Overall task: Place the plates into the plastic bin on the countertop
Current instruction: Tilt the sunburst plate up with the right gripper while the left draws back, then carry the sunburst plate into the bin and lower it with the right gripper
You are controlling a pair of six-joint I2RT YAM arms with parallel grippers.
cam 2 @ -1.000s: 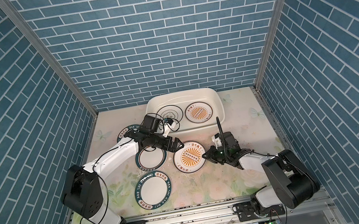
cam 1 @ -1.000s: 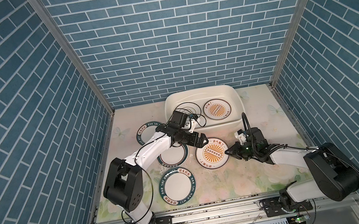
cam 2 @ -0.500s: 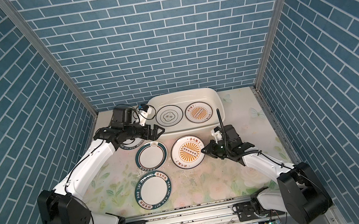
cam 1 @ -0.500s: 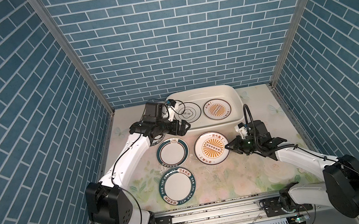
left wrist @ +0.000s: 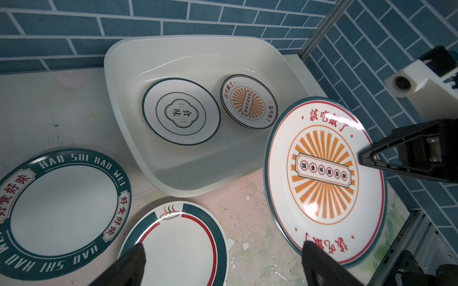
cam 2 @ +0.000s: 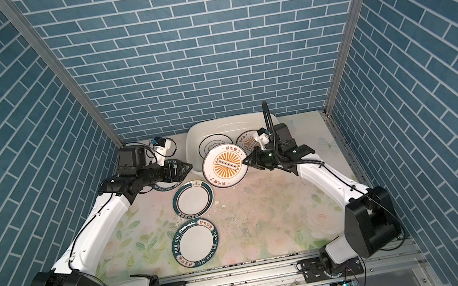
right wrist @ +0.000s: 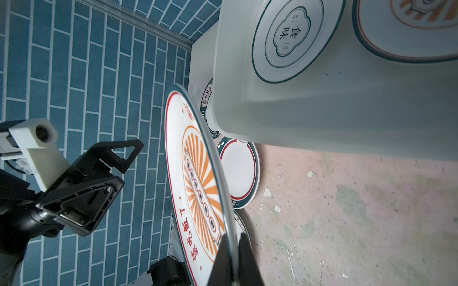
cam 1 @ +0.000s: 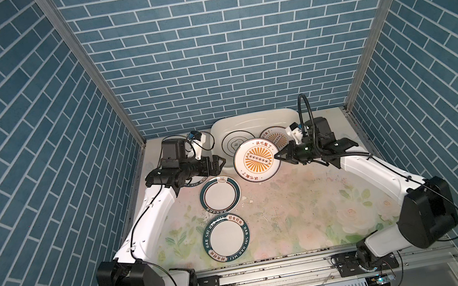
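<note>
At the far left, the left claw (cam 1: 220, 163) hovers released, its two fingers spread wide with nothing between them, pointing right toward the plastic bin (cam 1: 251, 115). Under it a lettered teal-rimmed plate (left wrist: 62, 205) lies flat on the table (cam 1: 294, 202), just beside the bin's left wall and mostly hidden by the arm in both top views. To the right of that and nearer the front, a red-arc plate (cam 1: 220, 195) with a teal rim lies flat, and a second lettered plate (cam 1: 226, 238) lies flat in front of it, close but apart. The bin stands against the back wall with a black-ringed plate (cam 1: 235, 142) on the left of its floor and a small sunburst plate (cam 1: 280, 139) on the right, side by side. The large sunburst plate (cam 1: 257, 161) is off the table, overlapping the bin's near rim in both top views. It is tilted, with its printed face turned up and toward the left arm. Being round it has no long axis; the printed strip across its centre runs roughly left to right, toward the claw holding it. The right claw (cam 1: 276, 156) is clenched on this plate's right edge, and the right wrist view shows the rim pinched between its fingertips (right wrist: 244, 250).
</note>
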